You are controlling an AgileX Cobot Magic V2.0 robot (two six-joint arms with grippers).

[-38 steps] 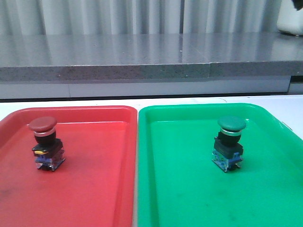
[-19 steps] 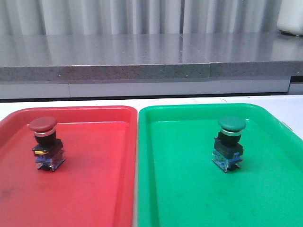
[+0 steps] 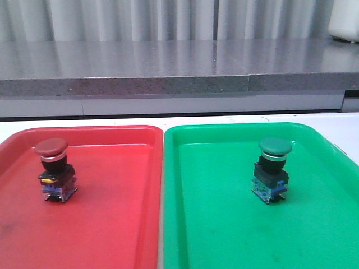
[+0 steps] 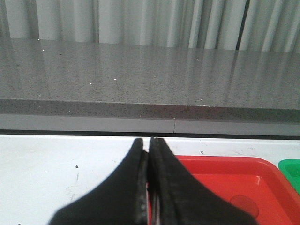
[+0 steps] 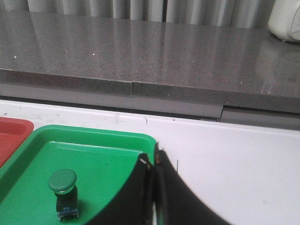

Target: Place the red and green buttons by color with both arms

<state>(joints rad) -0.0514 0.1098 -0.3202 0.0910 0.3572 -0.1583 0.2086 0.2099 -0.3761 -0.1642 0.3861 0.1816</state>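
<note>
A lab-like test bench: white table [image 3: 348,126], grey speckled stone ledge [image 3: 168,64], pale curtain [image 3: 168,17] behind.

Large red plastic tray [image 3: 112,224] and large green plastic tray [image 3: 235,235] cropped at front view's lower edge. White rounded object [image 3: 343,22] cut off at top right corner, unidentifiable.

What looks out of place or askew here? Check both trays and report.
Nothing stands out. The red button stands upright in the red tray, the green button upright in the green tray. Both sit slightly turned, not tipped. The left gripper and right gripper are shut, holding nothing.
</note>
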